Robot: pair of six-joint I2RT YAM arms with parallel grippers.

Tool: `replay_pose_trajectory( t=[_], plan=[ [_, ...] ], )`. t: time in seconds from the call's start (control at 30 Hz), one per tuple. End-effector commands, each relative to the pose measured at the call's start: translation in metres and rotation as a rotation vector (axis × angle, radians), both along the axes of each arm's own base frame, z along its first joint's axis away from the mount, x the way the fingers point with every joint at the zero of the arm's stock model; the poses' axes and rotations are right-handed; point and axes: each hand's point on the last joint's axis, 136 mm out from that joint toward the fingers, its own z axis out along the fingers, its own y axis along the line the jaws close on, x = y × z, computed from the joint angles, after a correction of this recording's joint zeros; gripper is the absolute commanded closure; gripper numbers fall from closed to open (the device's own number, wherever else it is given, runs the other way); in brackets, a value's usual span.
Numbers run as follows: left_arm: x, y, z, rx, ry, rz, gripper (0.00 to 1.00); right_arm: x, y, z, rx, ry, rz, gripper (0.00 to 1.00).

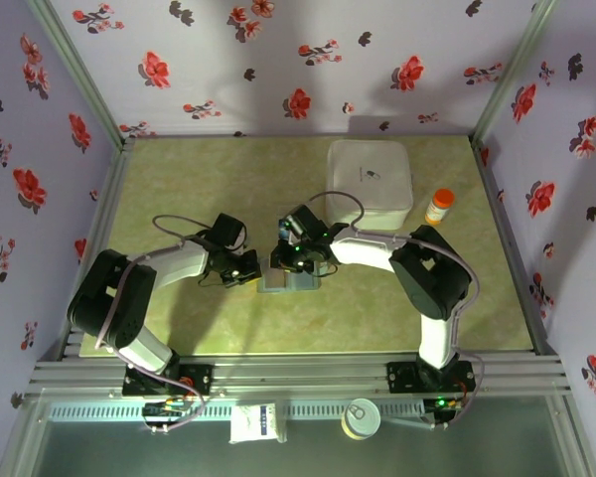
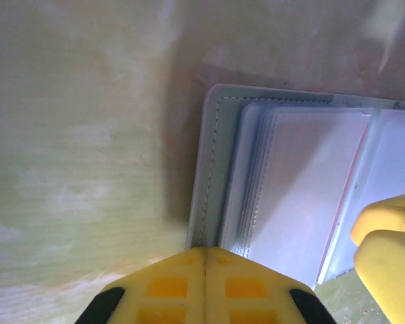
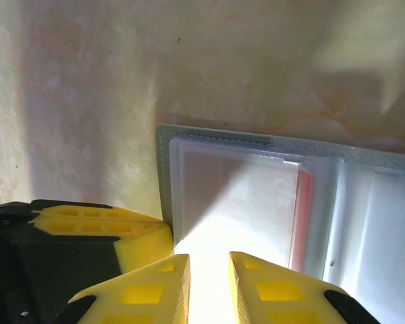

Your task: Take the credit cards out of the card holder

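left gripper (image 2: pixel 204 253) is pinched closed, tips right at the near edge of the card holder (image 2: pixel 212 175); that's lying open and flat on the table (image 2: pixel 74 135) between the two arms; red card (image 3: pixel 302 216) tucked in a clear sleeve; right gripper (image 3: pixel 209 260) over the sleeves, fingers slightly apart

The holder (image 2: pixel 212 169) was matt, stitched grey-blue outside, with glossy clear plastic inside. The bench (image 2: pixel 74 135) looked smooth, mottled and matt. The jaws were yellow moulded plastic.
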Motion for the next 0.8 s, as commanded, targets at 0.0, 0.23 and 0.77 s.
replay_pose_trajectory(
  t=[0.0,0.23,0.77],
  plan=[
    [-0.003,0.008,-0.008,0.029,0.009,-0.005,0.97,-0.006,0.003,-0.004,-0.020,0.035,0.012,0.77],
    [-0.003,0.010,-0.008,0.032,0.010,-0.007,0.97,-0.006,0.001,-0.008,-0.043,0.042,0.015,0.77],
    [-0.005,0.013,-0.011,0.041,0.027,-0.003,0.97,-0.008,-0.009,-0.016,-0.101,0.043,0.020,0.77]
  ],
)
